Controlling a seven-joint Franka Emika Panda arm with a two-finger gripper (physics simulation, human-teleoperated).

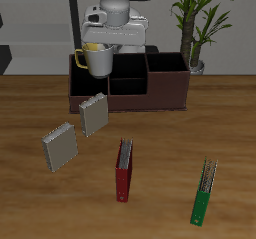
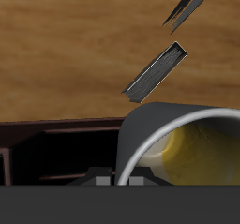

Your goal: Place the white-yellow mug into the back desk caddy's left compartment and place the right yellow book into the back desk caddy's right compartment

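My gripper (image 1: 97,45) is shut on the white-yellow mug (image 1: 96,59), gripping its rim from above. The mug is upright, its handle pointing away from the caddy's middle. It hangs over the end compartment (image 1: 85,81) of the back desk caddy (image 1: 130,101), a dark reddish-brown box; whether that is the left compartment I cannot tell. In the wrist view the mug's yellow inside (image 2: 192,145) fills the foreground, with the caddy's black well (image 2: 56,153) beside it. The right yellow book (image 1: 59,147), greyish-tan, stands tilted on the table just in front of the caddy, and shows in the wrist view (image 2: 192,3).
A second greyish-tan book (image 1: 93,114) leans farther from the caddy and shows in the wrist view (image 2: 155,73). A red book (image 1: 124,170) and a green book (image 1: 204,193) lie nearer the table's front edge. A potted plant (image 1: 198,28) stands behind the caddy.
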